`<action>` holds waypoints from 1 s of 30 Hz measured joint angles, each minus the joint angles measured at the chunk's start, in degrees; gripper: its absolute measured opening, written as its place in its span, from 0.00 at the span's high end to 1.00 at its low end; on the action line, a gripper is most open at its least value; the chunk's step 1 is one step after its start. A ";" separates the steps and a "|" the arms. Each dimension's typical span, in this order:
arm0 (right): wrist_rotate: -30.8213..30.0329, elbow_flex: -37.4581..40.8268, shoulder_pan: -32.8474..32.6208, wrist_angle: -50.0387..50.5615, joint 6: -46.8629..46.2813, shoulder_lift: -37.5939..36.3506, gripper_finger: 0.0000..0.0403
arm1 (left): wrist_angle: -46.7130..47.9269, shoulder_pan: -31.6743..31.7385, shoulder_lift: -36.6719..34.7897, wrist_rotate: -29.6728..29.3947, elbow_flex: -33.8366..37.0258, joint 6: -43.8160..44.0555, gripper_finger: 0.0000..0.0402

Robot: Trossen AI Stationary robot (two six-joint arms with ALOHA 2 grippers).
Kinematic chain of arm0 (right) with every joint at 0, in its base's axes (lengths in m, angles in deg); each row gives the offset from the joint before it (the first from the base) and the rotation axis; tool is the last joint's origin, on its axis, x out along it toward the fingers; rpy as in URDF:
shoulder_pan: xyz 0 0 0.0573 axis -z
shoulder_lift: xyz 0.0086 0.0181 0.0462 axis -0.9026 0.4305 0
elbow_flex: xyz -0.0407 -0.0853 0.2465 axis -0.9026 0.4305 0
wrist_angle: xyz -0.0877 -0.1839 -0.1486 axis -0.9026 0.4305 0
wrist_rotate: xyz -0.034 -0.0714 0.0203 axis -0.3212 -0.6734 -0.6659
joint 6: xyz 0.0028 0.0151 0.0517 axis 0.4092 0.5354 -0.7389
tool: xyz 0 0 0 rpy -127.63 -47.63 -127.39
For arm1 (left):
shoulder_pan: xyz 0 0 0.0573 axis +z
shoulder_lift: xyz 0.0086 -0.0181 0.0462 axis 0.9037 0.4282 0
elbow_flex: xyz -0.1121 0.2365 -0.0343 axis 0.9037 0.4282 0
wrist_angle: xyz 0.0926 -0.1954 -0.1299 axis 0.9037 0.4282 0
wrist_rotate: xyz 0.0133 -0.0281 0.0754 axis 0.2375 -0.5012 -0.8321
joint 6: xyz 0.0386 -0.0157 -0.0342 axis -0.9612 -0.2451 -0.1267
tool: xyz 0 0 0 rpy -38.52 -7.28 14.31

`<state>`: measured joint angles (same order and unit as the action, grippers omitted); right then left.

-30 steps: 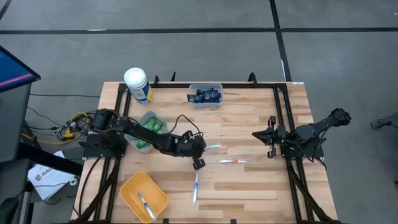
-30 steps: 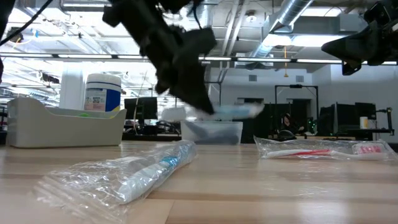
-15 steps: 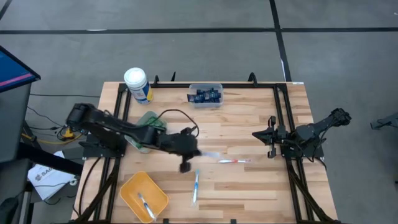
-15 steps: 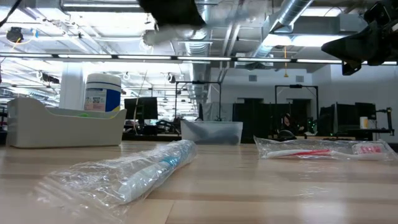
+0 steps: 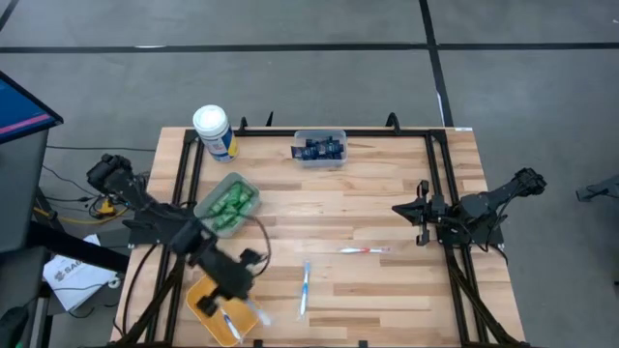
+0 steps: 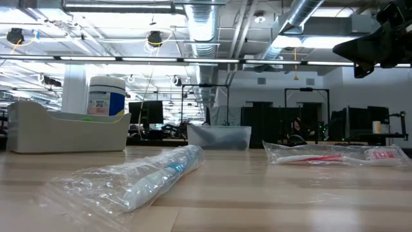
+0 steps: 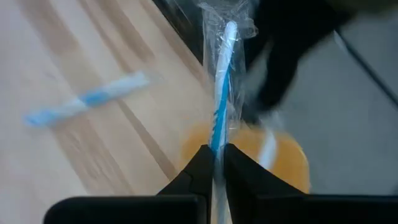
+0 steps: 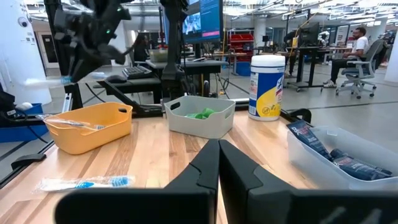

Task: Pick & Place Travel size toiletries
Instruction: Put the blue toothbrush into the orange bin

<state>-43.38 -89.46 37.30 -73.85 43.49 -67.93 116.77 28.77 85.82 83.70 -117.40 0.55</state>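
Observation:
My left gripper (image 5: 240, 293) hangs above the yellow bin (image 5: 215, 302) at the table's near left, shut on a white-blue toothbrush in a clear wrapper (image 7: 222, 93). Another wrapped white-blue toothbrush (image 5: 306, 288) lies flat on the table near the front edge. A red-and-white toothbrush (image 5: 364, 250) lies to its right. Green bottles fill the grey bin (image 5: 228, 203), and dark navy tubes lie in the clear bin (image 5: 319, 148). At the table's right side my right gripper (image 8: 217, 155) waits, shut and holding nothing. My left gripper pinches the wrapped toothbrush (image 7: 216, 144) between its two fingers (image 7: 198, 167). The brush runs along the fingers and sticks out well past their tips, wrapper included. It is lifted clear, over the yellow bin (image 7: 283, 158), with the fingers slanting down.
A big white canister with a blue-yellow label (image 5: 214, 130) stands at the far left corner. The yellow bin holds at least one wrapped toothbrush (image 5: 226, 322). Bare wood lies between the clear bin and the toothbrushes on the table.
My left gripper has carried the wrapped toothbrush from the table's middle toward the near left corner, rising out of the low view and rolling its wrist. It now hangs over the yellow bin, still shut on the brush. The other toothbrushes lie as before.

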 joint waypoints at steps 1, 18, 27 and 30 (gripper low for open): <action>-0.01 0.00 0.01 0.03 0.00 0.00 1.00 | 2.10 -1.63 0.00 -0.03 0.00 0.08 0.96; -0.02 0.00 0.02 0.01 0.00 0.00 1.00 | 5.38 -11.45 0.00 -2.54 12.48 14.92 0.96; 0.00 0.00 0.02 -0.01 0.00 0.00 1.00 | 4.87 -11.52 0.00 -2.56 13.64 7.64 0.81; -0.01 0.00 0.01 -0.01 0.00 0.00 1.00 | 4.91 -11.52 0.00 -2.54 13.64 7.75 0.73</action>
<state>-43.39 -89.46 37.31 -73.87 43.49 -67.93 121.69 17.25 85.82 81.16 -103.76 8.30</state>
